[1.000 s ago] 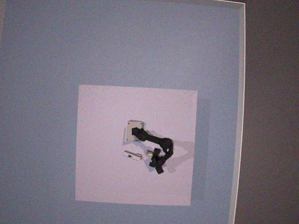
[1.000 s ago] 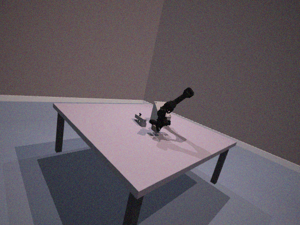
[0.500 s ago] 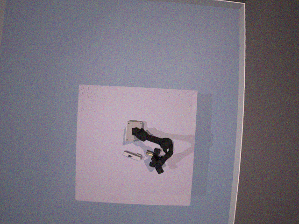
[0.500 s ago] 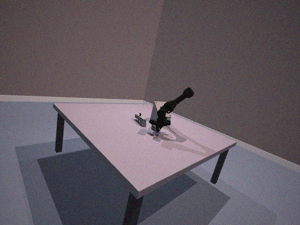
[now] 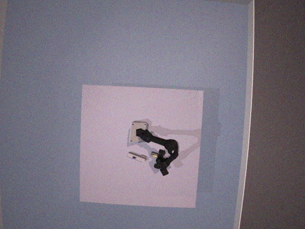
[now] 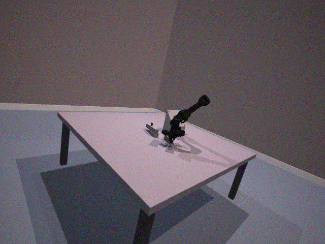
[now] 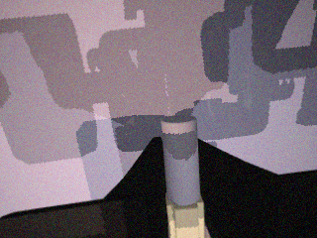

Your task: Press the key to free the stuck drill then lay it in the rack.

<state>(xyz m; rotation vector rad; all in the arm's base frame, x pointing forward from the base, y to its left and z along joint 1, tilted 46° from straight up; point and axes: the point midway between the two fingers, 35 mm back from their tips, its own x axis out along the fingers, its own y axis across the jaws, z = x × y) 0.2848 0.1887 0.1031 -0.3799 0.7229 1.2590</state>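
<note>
My gripper (image 6: 171, 141) (image 7: 170, 143) points down close above the table, its black fingers shut on the drill. The drill (image 7: 181, 171) shows in the wrist view as a grey cylinder with a cream part at its near end; the top view shows it on the left of the hand, and the exterior view hides it behind the hand. A long pale fixture (image 5: 137, 157) (image 6: 152, 130) stands left of the hand, with a small black knob (image 6: 151, 123), perhaps the key, standing up on it. The small pale and yellow thing between the fixture and the hand is the drill. I cannot tell which piece is the rack.
The pale base plate (image 5: 133, 135) (image 6: 166, 121) of the arm stands behind the fixture. The arm (image 5: 157, 140) (image 6: 193, 107) reaches out from it and bends back down. All stands on a pink-white table (image 5: 106, 177) (image 6: 147, 181). Shadows of the arm fall across the top.
</note>
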